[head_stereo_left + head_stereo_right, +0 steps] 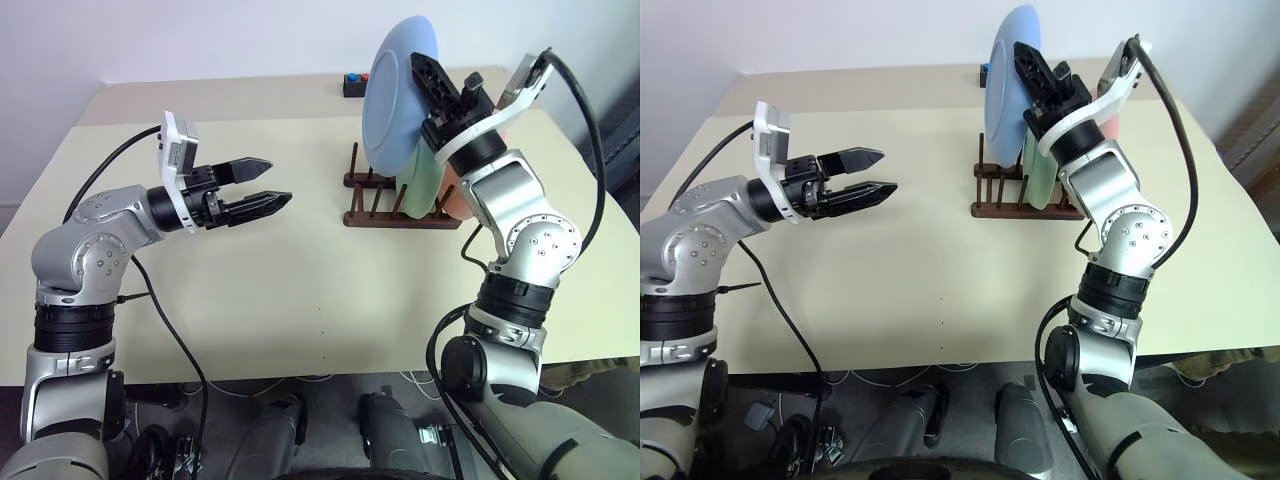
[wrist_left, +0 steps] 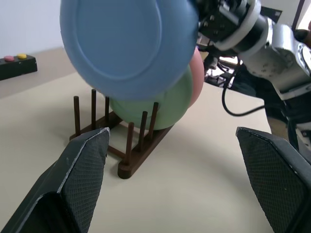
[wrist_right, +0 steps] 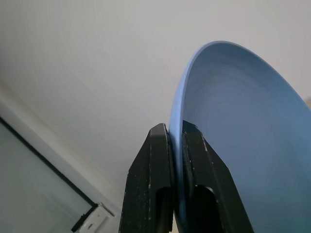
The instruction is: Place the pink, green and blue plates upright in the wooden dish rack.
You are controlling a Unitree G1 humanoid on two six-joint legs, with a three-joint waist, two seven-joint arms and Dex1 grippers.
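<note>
The blue plate [image 1: 400,95] was held upright by its rim in the right claw [image 3: 176,133], whose fingers were clamped on it, and was carried just above the wooden dish rack [image 1: 385,200]. Below that claw, the green plate [image 2: 160,104] and the pink plate [image 2: 197,80] were seen standing in the rack. The left claw [image 1: 262,185] was held with fingers apart and empty above the tabletop [image 1: 330,300], the rack lying well ahead of it
</note>
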